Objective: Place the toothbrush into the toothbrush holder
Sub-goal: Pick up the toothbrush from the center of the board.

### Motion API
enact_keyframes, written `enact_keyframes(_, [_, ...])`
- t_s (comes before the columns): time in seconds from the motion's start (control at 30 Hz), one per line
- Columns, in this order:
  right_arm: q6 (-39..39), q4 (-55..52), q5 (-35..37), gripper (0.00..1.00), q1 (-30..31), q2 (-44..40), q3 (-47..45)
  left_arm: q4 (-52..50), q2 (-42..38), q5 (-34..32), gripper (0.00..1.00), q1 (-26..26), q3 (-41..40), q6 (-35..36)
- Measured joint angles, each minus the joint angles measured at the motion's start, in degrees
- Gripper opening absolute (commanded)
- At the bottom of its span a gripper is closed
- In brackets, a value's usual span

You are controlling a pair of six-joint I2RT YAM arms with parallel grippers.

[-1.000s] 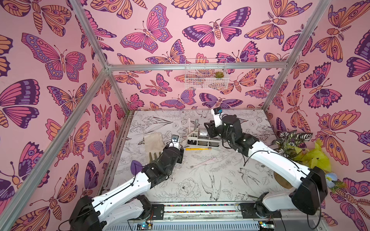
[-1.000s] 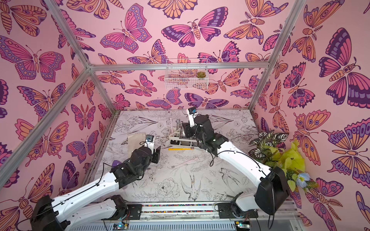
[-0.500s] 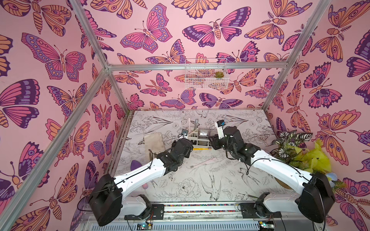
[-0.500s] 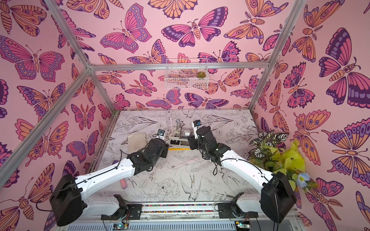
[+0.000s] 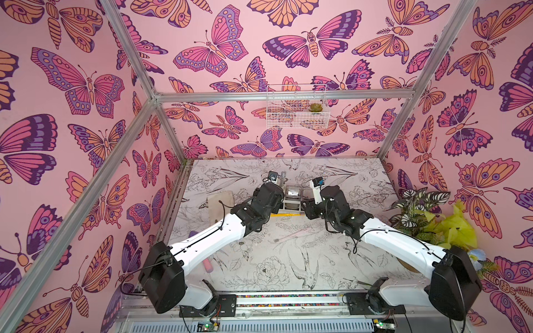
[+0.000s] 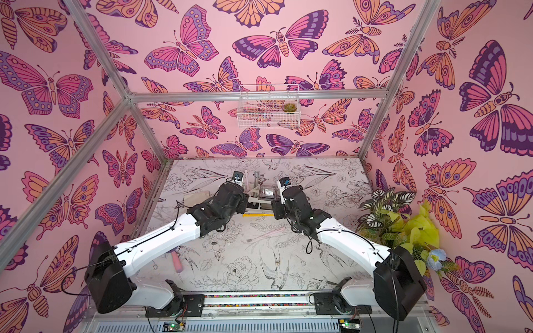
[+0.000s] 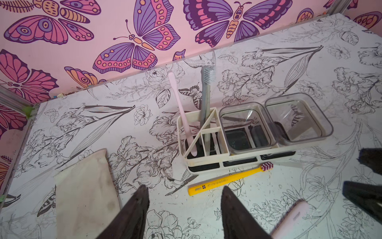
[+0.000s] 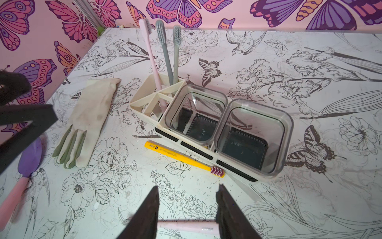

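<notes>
Both the left gripper and right gripper are spread wide, nothing in them. The yellow toothbrush lies flat just past the left one's fingertips, lengthwise along the toothbrush holder's front. Its handle end is nearest and its bristles point toward the right gripper. My worry is that it's so tight to the rack that a jaw could shove the rack or skid the brush.

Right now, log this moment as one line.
yellow toothbrush: lying flat beside toothbrush holder | left end effector: open, empty | right end effector: open, empty | step: not placed
</notes>
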Motion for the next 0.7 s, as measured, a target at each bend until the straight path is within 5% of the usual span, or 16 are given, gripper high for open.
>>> enact_keyframes(0.7, [0.52,-5.01,3.98,0.51,-1.20,-8.37,-7.23,-0.26,-2.71,10.34,0.58,0.26,-9.57,-1.55])
